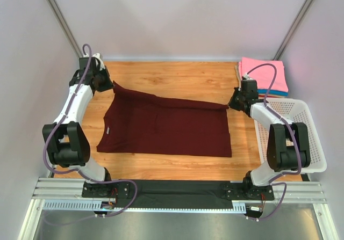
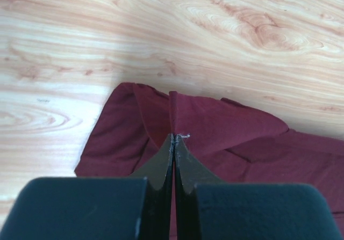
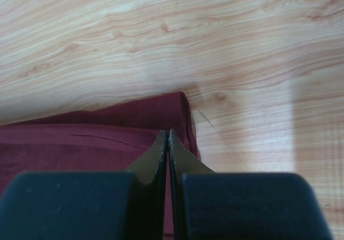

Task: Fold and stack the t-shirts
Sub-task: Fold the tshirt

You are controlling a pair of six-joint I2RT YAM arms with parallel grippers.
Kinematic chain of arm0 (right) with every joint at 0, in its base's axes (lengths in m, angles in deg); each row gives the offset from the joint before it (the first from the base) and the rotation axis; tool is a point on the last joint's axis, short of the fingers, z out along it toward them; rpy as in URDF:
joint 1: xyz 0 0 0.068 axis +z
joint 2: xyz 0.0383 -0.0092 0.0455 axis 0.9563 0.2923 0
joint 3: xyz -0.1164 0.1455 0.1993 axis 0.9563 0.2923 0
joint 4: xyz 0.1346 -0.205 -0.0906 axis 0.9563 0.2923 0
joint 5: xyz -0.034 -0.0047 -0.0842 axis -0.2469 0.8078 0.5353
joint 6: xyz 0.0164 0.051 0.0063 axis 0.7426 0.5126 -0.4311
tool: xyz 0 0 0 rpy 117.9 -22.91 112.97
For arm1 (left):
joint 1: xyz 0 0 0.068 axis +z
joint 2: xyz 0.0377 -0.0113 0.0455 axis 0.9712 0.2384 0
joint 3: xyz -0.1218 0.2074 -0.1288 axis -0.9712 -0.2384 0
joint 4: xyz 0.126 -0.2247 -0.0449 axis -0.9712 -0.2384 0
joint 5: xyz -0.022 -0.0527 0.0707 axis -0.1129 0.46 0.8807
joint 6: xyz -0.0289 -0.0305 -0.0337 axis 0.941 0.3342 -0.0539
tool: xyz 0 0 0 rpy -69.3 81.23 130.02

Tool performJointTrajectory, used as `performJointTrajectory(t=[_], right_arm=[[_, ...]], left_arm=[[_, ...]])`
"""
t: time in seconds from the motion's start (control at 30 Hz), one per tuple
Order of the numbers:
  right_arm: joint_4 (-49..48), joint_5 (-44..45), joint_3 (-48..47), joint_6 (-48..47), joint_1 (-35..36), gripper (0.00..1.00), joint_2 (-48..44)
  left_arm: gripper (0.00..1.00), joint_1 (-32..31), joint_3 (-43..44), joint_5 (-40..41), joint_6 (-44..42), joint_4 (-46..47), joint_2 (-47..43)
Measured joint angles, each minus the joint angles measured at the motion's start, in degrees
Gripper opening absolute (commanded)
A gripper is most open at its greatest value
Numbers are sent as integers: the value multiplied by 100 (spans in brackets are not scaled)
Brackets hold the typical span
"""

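Maroon t-shirt (image 1: 166, 130) flat, centre of wooden table (image 1: 177, 73); left gripper (image 2: 173, 138) clamped on its 10 o'clock corner, right gripper (image 3: 165, 133) clamped on its 2 o'clock corner. Folded pink-topped stack (image 1: 262, 74) at 1 o'clock.

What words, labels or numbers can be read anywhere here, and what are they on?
None can be read.
The maroon t-shirt has a small pale neck label, which is too small to read.
The pink t-shirt and the white basket show no lettering.
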Motion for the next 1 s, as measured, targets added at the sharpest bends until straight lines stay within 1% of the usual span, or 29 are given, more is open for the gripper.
performJointTrajectory(t=[0.23,0.43,0.73,1.0], right_arm=[[-293,-33,330,83,0,0,-590],[-354,-28,431,116,2,0,-793],[15,52,721,289,0,0,-837],[321,74,1056,472,0,0,-1097]], left_arm=[[0,61,-372,96,107,-208,-284],[0,66,-487,179,219,-538,-396],[0,92,-1019,192,262,-807,-1027],[0,92,-1631,195,289,-1016,-1318]])
